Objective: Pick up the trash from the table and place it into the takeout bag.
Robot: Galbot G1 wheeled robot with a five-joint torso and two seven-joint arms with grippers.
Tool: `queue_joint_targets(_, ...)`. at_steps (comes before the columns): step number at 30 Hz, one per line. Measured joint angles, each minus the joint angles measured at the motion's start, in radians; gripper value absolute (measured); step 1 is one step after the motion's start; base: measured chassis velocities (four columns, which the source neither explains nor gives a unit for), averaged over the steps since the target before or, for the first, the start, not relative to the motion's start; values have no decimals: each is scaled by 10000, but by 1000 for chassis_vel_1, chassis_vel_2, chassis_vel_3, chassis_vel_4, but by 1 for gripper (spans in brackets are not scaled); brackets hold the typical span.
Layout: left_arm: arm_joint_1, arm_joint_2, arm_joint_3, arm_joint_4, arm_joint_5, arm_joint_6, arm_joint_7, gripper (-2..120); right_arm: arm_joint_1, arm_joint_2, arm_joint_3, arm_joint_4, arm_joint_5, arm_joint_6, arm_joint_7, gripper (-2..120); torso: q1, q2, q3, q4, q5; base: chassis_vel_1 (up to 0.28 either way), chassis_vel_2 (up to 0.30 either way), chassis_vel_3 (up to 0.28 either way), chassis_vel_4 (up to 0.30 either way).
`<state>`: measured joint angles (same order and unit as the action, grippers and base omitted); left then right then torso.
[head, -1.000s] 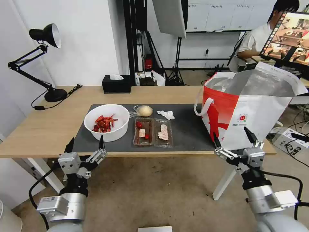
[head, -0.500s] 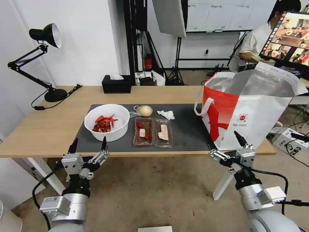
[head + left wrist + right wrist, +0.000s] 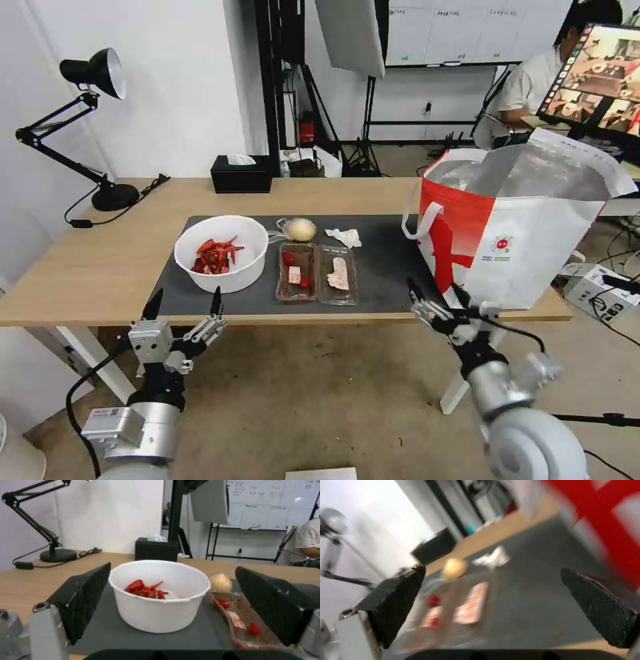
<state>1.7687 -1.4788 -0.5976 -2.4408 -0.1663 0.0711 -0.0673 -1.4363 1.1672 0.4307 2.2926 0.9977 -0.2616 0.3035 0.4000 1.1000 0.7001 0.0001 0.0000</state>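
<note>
I have both arms low in front of the long light-wood table (image 3: 100, 267), short of its near edge, and nothing is picked up yet. My landmark is the large dark-grey rectangular mat (image 3: 387, 267), since all the trash sits on it. The white round bowl of red shells (image 3: 221, 253) is at the mat's left end, the clear hinged plastic tray with red scraps (image 3: 317, 273) lies open just beside the bowl toward the mat's middle, and behind the tray are the clear-bagged pale-yellow bun (image 3: 300, 229) and the crumpled white tissue (image 3: 344, 237). The big boxy white-and-red takeout bag (image 3: 527, 233) stands on the mat's right end, mouth open upward, so a drop from above should work. My left gripper (image 3: 184, 305) hangs below the mat's near left corner with its jaws spread wide; from its wrist camera the bowl (image 3: 160, 593) sits squarely between the two black pads, which I read as lining up on the bowl. My right gripper (image 3: 435, 296) is at the mat's near edge beside the bag's base, jaws also apart and holding nothing, its camera looking across the tray (image 3: 453, 610) toward the bun
</note>
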Motion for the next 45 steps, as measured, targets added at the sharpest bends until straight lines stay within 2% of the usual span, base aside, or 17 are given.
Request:
queue_joint_targets(3, -23, 23, -54, 57, -74, 0, 2, 100, 816, 47, -593, 79, 2357, -329, 1648, 100, 0, 0, -1, -1, -2, 0, 0, 0, 0)
queue_joint_targets(4, -23, 23, -54, 57, -74, 0, 2, 100, 816, 47, -593, 79, 2357, -329, 1648, 100, 0, 0, -1, -1, -2, 0, 0, 0, 0)
queue_joint_targets(6, -28, 26, -120, 96, -107, -9, 3, 100, 1513, 391, -1077, 72, 4362, -350, 3213, 100, 0, 0, -1, 0, -2, 0, 0, 0, 0)
queue_joint_targets(7, -28, 26, -120, 96, -107, -9, 3, 100, 1513, 391, -1077, 72, 4362, -350, 3213, 100, 0, 0, -1, 0, -2, 0, 0, 0, 0)
queue_joint_targets(9, -18, 23, -172, 132, -190, -26, 7, 100, 2009, 785, -1474, -22, 5077, -199, 4319, 100, 0, 0, -1, 0, -2, 0, 0, 0, 0)
queue_joint_targets(14, -17, 90, -307, 241, -271, -33, 7, 100, 2514, 1463, -2147, -418, 5117, 157, 5364, 100, 0, -1, -1, 0, -2, 0, 0, 0, 0)
queue_joint_targets(20, -88, 180, -346, 467, -308, -36, 1, 100, 2858, 2216, -2605, -1013, 4907, 309, 5619, 100, 0, -1, -1, -1, -1, 0, 0, 0, 0)
queue_joint_targets(23, -190, 224, -394, 592, -348, -36, -6, 100, 3158, 2864, -2737, -1603, 4700, 356, 5723, 100, 0, -1, 0, 0, -1, 0, 0, 0, 0)
queue_joint_targets(32, -184, 260, -454, 652, -421, -38, -9, 100, 3410, 3757, -2819, -2328, 4395, 366, 5831, 100, 0, -1, 0, -1, -1, 0, 0, 0, 0)
queue_joint_targets(37, -183, 314, -493, 663, -483, -52, -13, 100, 3344, 4041, -2839, -2417, 4207, 368, 5840, 100, 0, 0, 0, -1, -1, 0, 0, 0, 0)
queue_joint_targets(45, -226, 484, -578, 666, -653, -58, -23, 100, 3194, 4059, -2743, -2362, 4072, 392, 5847, 100, 0, 0, -1, -1, 0, 0, 0, 0, 0)
